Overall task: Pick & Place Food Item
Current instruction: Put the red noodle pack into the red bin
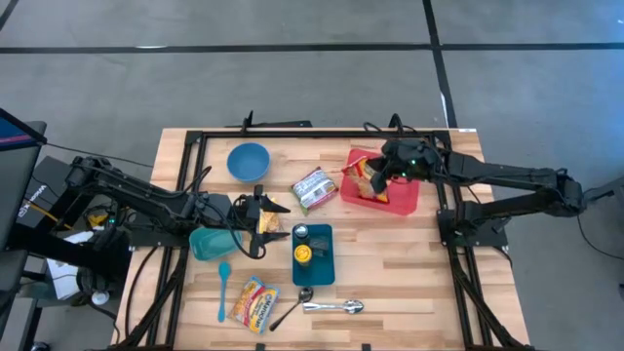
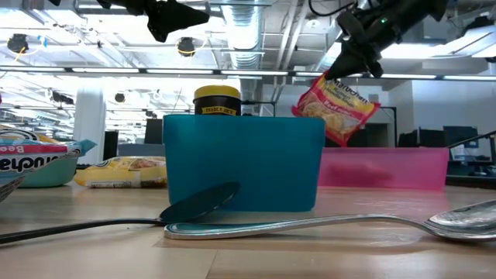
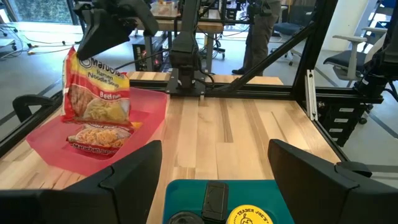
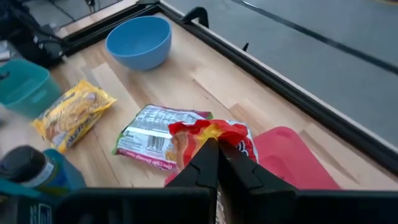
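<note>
On the left of the wooden table (image 1: 390,283), my left gripper (image 1: 261,222) hovers with its fingers (image 3: 134,168) spread wide and nothing between them, just left of the teal bin (image 1: 314,255), where a yellow-lidded jar (image 1: 303,254) stands beside a darker bottle (image 1: 300,232). A teal cup (image 1: 209,243) lies under my left arm, with a blue bowl (image 1: 248,161) toward the far side and a yellow noodle packet (image 4: 73,114) just beside my open fingers. On the near edge lie a teal spoon (image 1: 223,288), a yellow-and-red ramen packet (image 1: 253,302), a dark spoon (image 1: 291,306) and a silver spoon (image 1: 336,307). Near the table's middle, a silver-and-green packet (image 1: 315,189) lies flat, between the blue bowl and the red tray (image 1: 402,201). On the right, my right gripper (image 1: 387,168) is over the red tray, its fingers (image 4: 208,163) pressed together on the top edge of a red beef ramen packet (image 2: 335,105). That packet hangs clear in the air, tilted, above the tray. A second ramen packet (image 3: 97,137) lies flat inside the tray beneath it. Black metal frame rails (image 1: 322,134) run along the far edge of the table, and a person (image 3: 258,28) stands in the room beyond it.
</note>
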`<state>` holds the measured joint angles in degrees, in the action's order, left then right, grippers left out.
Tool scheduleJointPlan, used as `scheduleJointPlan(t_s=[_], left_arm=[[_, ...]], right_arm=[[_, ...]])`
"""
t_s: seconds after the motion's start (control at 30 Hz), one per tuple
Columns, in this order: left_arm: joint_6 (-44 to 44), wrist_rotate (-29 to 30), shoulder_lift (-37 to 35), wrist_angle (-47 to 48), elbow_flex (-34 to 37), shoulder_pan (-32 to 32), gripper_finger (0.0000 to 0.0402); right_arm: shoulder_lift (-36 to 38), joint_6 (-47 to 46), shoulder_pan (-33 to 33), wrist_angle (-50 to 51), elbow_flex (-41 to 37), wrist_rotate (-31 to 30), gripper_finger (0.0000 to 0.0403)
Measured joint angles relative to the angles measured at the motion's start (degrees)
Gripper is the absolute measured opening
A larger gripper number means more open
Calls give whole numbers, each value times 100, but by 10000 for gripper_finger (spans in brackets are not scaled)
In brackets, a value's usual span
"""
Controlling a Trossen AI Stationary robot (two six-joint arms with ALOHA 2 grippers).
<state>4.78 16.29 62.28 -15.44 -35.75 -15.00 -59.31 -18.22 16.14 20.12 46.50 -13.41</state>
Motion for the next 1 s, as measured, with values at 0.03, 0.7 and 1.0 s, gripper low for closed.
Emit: scheduleJointPlan(t_s=[0.03, 0.7, 1.0], left_arm=[[0, 0, 0, 2, 0, -1, 290], [0, 0, 0, 2, 0, -2, 290], [0, 0, 1, 2, 0, 0, 290]], right_arm=[[0, -110, 17, 0, 0, 0, 0], [-857, -2127, 945, 43, 4, 55, 0], [-890, -2693, 1377, -72, 4, 537, 0]])
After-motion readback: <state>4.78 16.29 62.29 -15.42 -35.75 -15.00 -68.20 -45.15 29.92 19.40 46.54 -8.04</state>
